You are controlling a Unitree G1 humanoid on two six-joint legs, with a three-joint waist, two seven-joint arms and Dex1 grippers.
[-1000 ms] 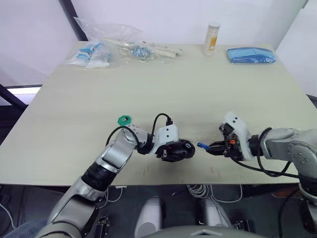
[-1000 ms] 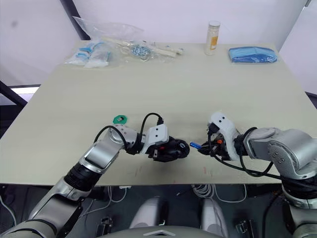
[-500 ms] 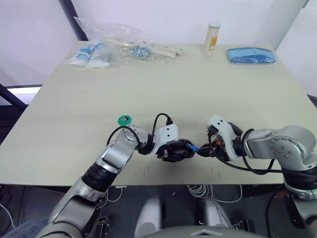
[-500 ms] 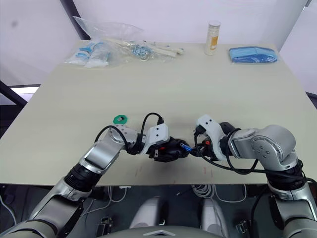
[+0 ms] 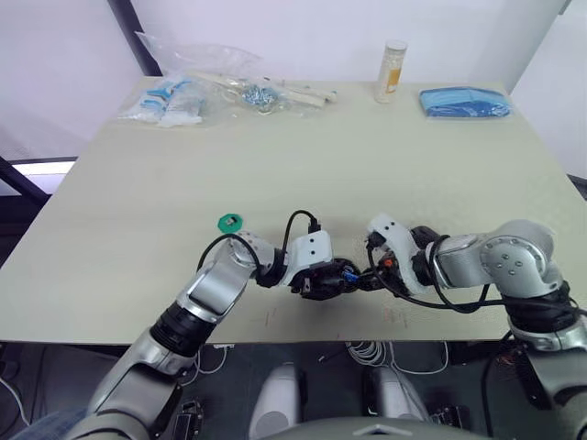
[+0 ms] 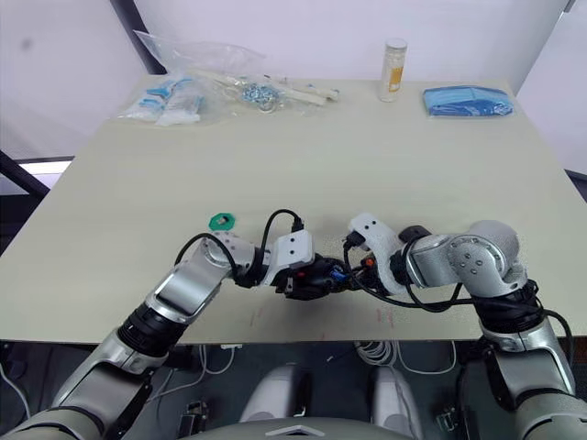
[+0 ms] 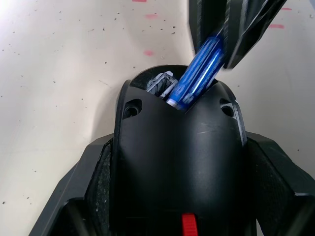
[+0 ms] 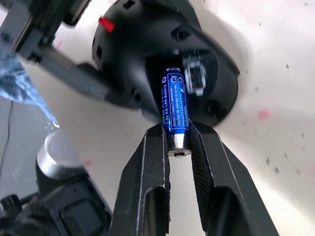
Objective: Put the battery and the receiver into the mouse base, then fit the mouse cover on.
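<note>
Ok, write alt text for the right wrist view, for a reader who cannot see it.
The right gripper pinches the blue battery by its silver end and points its other end into the open compartment of the black mouse base. The left gripper's fingers clamp the base from the sides, above the pale table.
</note>
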